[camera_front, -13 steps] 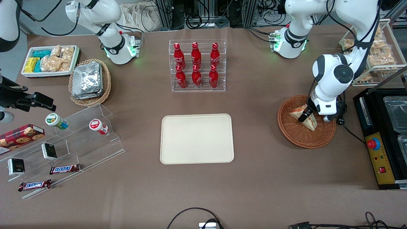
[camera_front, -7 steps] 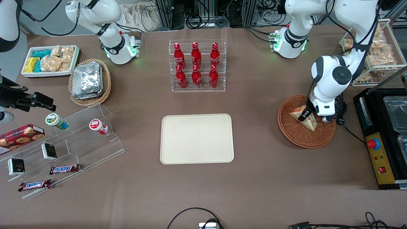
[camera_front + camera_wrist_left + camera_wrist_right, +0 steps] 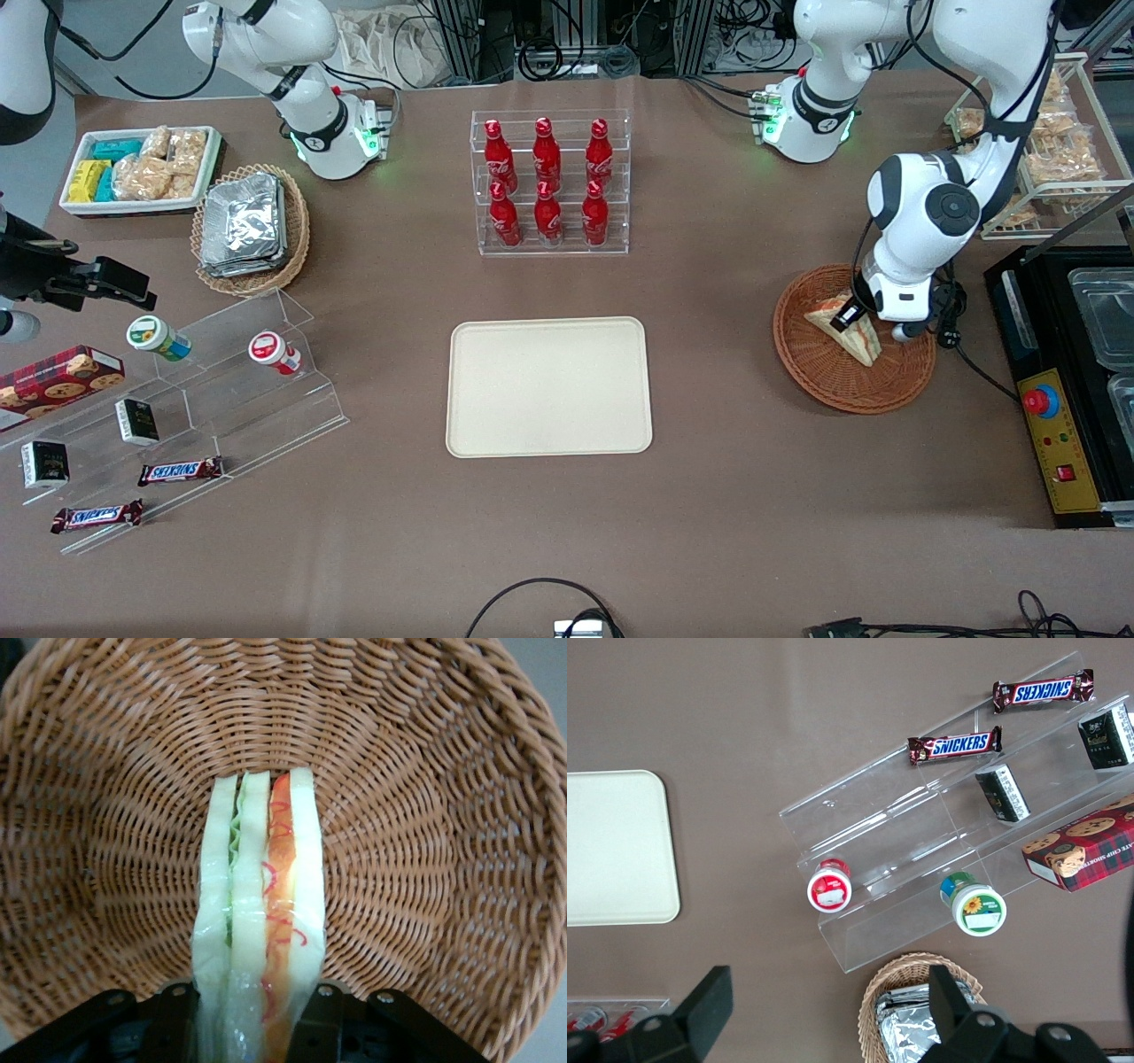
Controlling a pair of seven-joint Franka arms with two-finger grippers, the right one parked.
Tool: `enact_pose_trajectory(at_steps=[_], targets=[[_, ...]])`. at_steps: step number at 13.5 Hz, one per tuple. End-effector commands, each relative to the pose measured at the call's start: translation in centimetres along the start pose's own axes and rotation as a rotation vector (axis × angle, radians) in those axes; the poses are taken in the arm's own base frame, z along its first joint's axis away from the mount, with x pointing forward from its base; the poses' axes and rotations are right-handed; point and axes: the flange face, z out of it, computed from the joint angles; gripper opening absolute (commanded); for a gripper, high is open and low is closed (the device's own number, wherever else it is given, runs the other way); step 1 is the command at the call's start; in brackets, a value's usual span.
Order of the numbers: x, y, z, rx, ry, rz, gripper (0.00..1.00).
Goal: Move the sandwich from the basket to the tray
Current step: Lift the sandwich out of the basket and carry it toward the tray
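the pincer (image 3: 852, 317) is down inside the basket (image 3: 824, 377), which sits on the table (image 3: 726, 496) toward the working arm's end, well apart from the tray (image 3: 548, 386). its two black fingers (image 3: 173, 1028) are closed against the flat bread faces of the sandwich (image 3: 846, 326), one on each side, so the wedge is gripped between them. in the wrist view the sandwich (image 3: 260, 921) stands on edge with its cut face showing: white bread slices, a green leafy layer and an orange-red layer under clear wrap, and the woven basket (image 3: 425, 815) fills the view around it. from the front the sandwich is over the basket's inner part, in the half farther from the camera, and whether it touches the wicker cannot be told.

the tray lies flat at the middle of the table, nearer the front camera than the clear rack of red bottles (image 3: 548, 183). toward the parked arm's end are a lighter basket with foil packs (image 3: 246, 226), a white bin of snacks (image 3: 140, 168) and a stepped clear stand (image 3: 190, 408) carrying small cups and chocolate bars.
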Motion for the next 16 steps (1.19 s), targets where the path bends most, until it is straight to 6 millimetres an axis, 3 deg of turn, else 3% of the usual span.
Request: enact_pose_trajectory(at_steps=[1, 7, 13, 16], targets=[[-0.3, -0.2, -4.6, 0.013, 0.017, 0.131, 0.33], [1.6, 2.2, -12.0, 0.009, 0.054, 0.416, 0.33], [0.7, 11.1, -18.2, 0.024, 0.017, 0.588, 0.33], [-0.8, 15.0, -19.4, 0.002, 0.025, 0.648, 0.33]])
